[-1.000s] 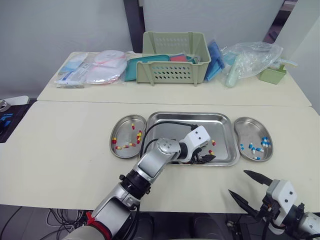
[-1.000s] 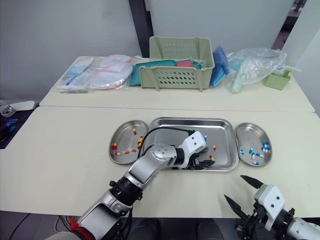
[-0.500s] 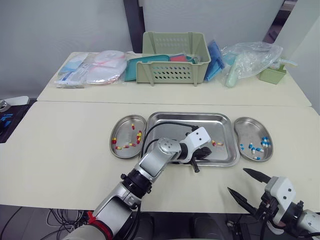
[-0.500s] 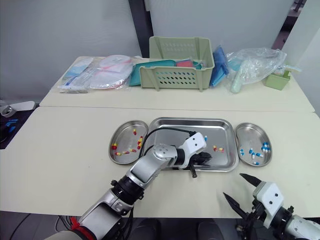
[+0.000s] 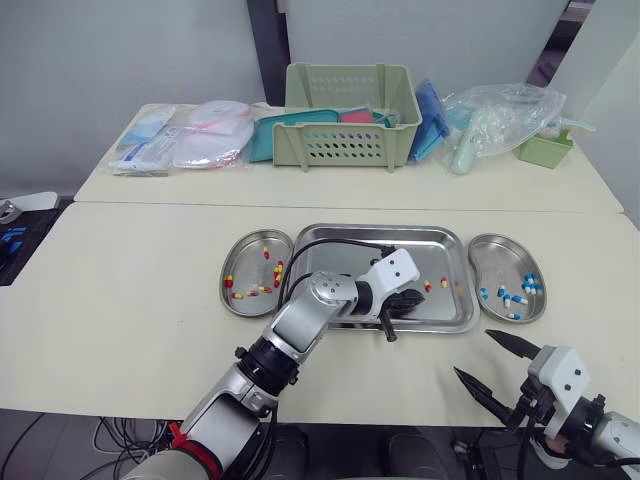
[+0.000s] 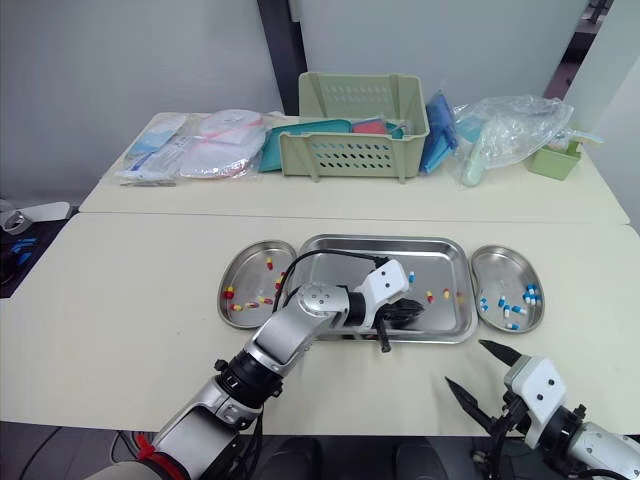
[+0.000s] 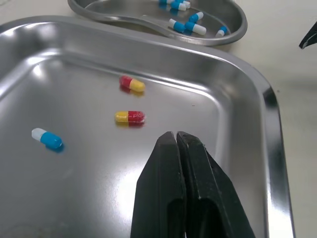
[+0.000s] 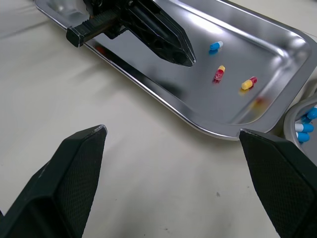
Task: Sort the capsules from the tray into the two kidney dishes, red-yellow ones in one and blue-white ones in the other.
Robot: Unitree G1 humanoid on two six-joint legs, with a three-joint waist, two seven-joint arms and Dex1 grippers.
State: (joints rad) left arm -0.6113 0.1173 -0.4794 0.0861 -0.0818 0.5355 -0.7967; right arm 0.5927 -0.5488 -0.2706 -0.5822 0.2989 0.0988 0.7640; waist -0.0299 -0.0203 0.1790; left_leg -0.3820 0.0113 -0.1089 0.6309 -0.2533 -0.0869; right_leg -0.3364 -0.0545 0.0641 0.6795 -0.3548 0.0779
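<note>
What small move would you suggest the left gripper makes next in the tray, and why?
Probably open the left gripper and ease toward the nearer red-yellow capsule: its fingers are shut on nothing, and that capsule lies on the tray just ahead.

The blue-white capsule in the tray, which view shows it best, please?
Left wrist view: the blue-white capsule lies close, both halves plain. The right wrist view shows it smaller; the eye views, too small to tell.

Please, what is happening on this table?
The robot is sorting capsules. Its left end effector, shut and empty, hangs over the tray, where two red-yellow capsules and one blue-white capsule lie. The left dish holds red-yellow ones, the right dish blue-white ones. The right end effector hovers open, nearer the robot.
</note>
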